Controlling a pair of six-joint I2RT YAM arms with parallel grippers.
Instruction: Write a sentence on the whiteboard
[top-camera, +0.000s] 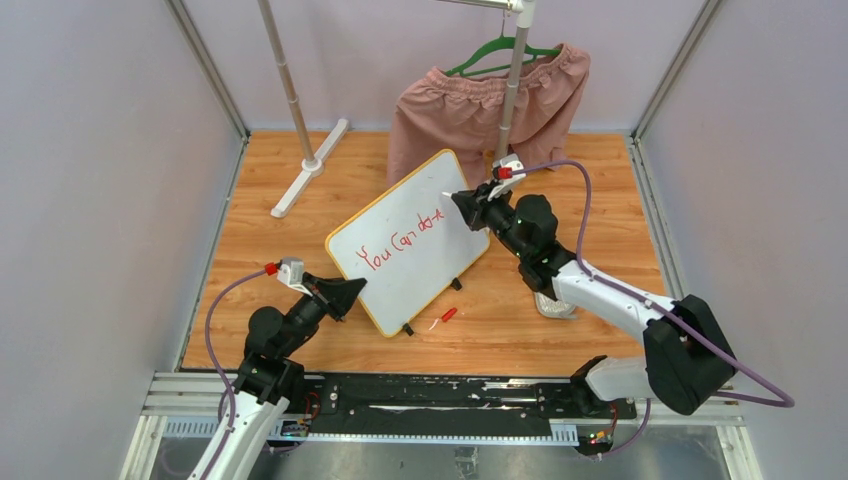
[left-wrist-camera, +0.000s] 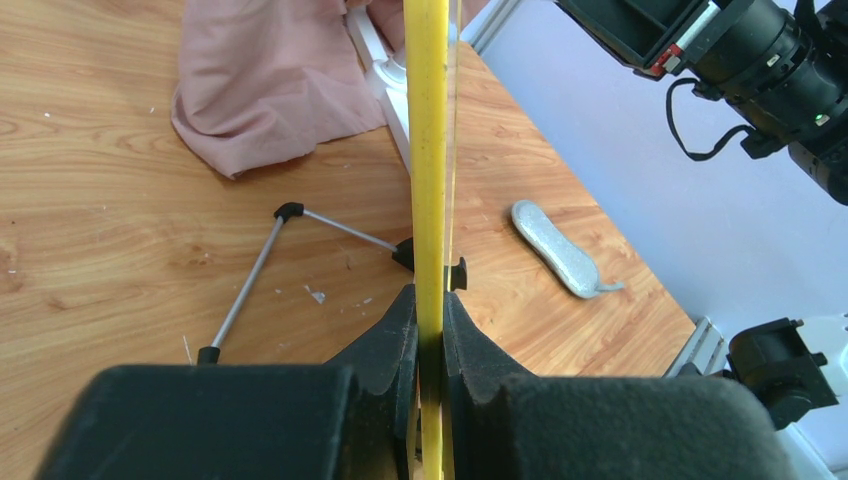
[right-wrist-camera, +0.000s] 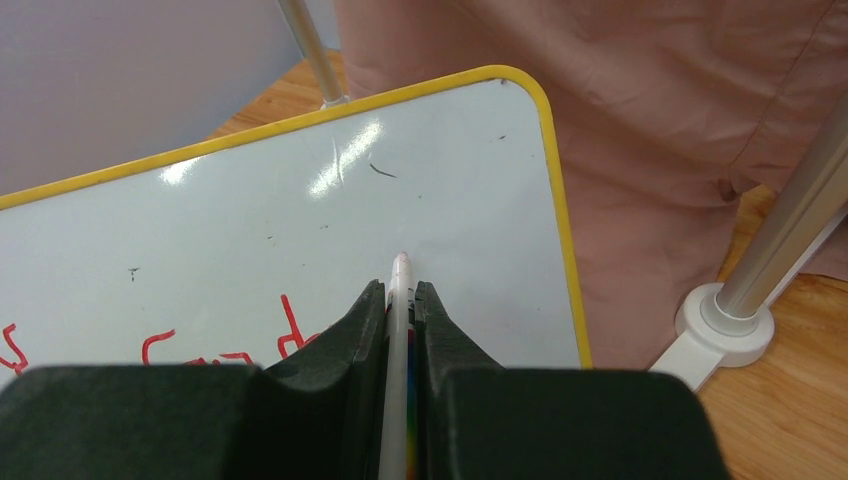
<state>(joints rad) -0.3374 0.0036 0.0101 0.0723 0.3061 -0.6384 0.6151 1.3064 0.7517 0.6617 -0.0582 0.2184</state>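
From above: whiteboard (top-camera: 430, 190) angled across the middle of the wooden worktop (top-camera: 260, 250), red sentence (top-camera: 400, 247) reading "You Can do" plus an unclear word. Left pincer (top-camera: 352, 292) at its near-left edge, right pincer (top-camera: 462, 203) at its far-right.

Left wrist: clenched on the board's yellow rim.

Right wrist: clamped on a marker (right-wrist-camera: 399, 300), tip over bare white beside the lettering.

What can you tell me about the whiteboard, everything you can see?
The whiteboard is a white rectangle with rounded corners, a thin yellow frame and small black feet, standing tilted on the wooden table. Its red sentence reads roughly "You Can do". The left gripper clamps its edge; the marker in the right gripper seems to touch its surface.
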